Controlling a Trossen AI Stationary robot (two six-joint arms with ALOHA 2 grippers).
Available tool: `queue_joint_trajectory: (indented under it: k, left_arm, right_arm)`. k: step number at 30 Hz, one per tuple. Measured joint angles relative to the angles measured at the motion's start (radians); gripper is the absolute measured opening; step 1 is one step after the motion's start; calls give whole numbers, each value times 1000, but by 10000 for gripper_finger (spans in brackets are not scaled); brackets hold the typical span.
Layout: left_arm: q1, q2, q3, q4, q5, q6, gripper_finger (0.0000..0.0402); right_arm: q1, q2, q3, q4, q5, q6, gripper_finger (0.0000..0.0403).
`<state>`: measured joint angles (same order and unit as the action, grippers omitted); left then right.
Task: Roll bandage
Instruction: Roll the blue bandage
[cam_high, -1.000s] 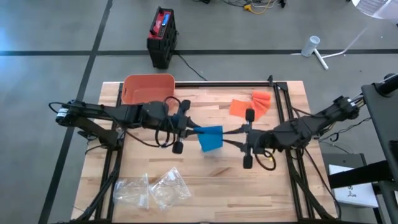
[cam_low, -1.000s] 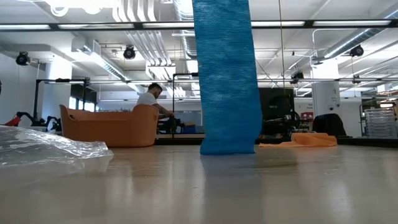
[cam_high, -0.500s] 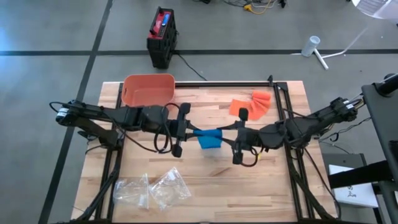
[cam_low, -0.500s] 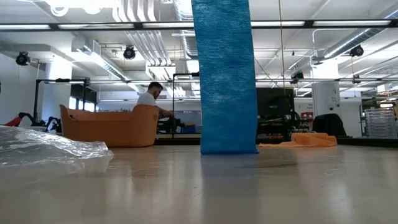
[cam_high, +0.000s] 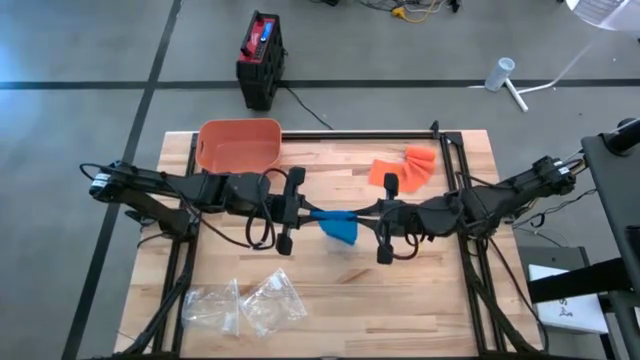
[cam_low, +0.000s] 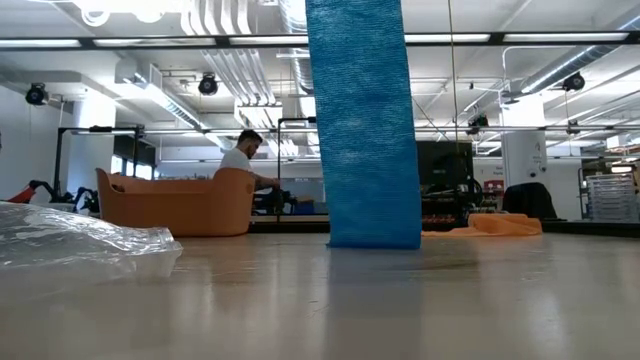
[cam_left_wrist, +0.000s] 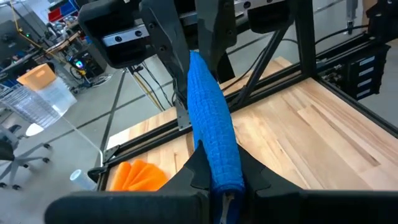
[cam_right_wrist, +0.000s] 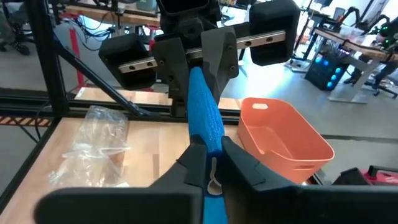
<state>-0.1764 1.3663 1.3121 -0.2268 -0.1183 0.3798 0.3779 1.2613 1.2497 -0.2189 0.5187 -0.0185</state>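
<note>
From where I stand, the rolling looks barely begun: the blue bandage is stretched in the air between the two arms above the middle of the table, and in the low view it hangs as a flat, unrolled strip whose lower end just about reaches the wood. The left hand is clamped on one edge of its upper end, and the right hand is pinched shut on the other, the two facing each other closely. Only a small wound coil shows between the grippers, so I judge nearly all the winding is still to do. Orange bandages lie loose near the far right corner, an orange bin sits at the far left edge, and clear plastic bags rest by the near left edge. I can read no label or writing anywhere.
</note>
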Motion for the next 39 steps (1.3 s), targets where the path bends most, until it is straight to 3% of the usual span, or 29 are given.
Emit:
queue_joint_trajectory:
  k: [9, 14, 22, 32, 36, 39]
  left_arm:
    - [0, 0, 0, -1, -5, -14, 11]
    - [0, 0, 0, 7, -15, -17, 11]
    - [2, 0, 0, 3, -23, -27, 26]
    - [0, 0, 1, -1, -13, -46, 13]
    - [0, 0, 1, 2, -14, -63, 21]
    - [0, 0, 2, 4, -13, -82, 23]
  right_arm:
    - [4, -7, 65, -59, -63, -2, 167]
    - [-15, 28, 65, 12, -47, 25, 192]
    - [-66, 80, 68, -24, 0, 110, 154]
    - [-74, 52, 68, -38, -105, 73, 20]
    - [-73, 46, 68, -41, -108, 69, 20]
    - [-72, 38, 68, -39, -109, 65, 63]
